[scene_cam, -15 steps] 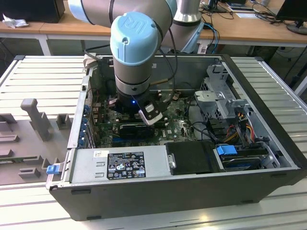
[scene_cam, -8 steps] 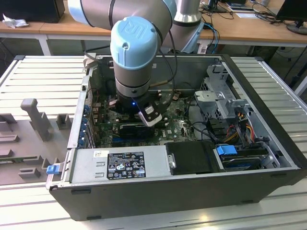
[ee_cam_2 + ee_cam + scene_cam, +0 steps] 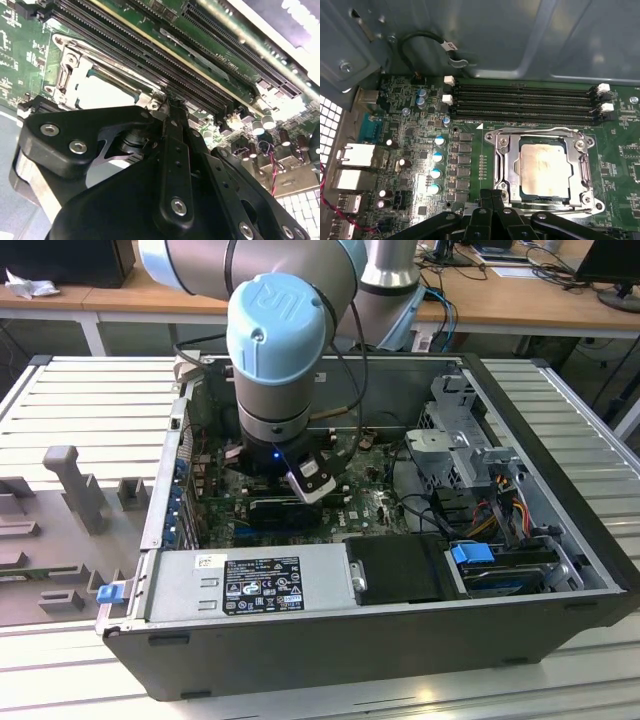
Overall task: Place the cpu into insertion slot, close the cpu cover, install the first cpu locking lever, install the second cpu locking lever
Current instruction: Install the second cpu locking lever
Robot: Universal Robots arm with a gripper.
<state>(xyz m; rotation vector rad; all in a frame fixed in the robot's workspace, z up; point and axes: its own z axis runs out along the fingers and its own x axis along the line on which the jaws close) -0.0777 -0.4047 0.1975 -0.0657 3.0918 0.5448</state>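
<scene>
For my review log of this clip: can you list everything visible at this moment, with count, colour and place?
computer case: one, dark grey, open on the slatted metal table.
motherboard: one, green, on the case floor.
cpu: one, pale silvery-beige, seated in the insertion slot.
cpu cover: one, metal frame, closed down around the cpu.
memory slots: eight, long and black, on both sides of the socket.
capacitors: several, blue-topped, in a row beside the socket.
power supply: one, grey with a black label, along the case's near wall.
cables: a bundle, mixed colours, toward the exterior view's right.
robot arm: one, grey with pale blue caps, reaching into the case.
gripper: one, black, at the socket's edge.
</scene>
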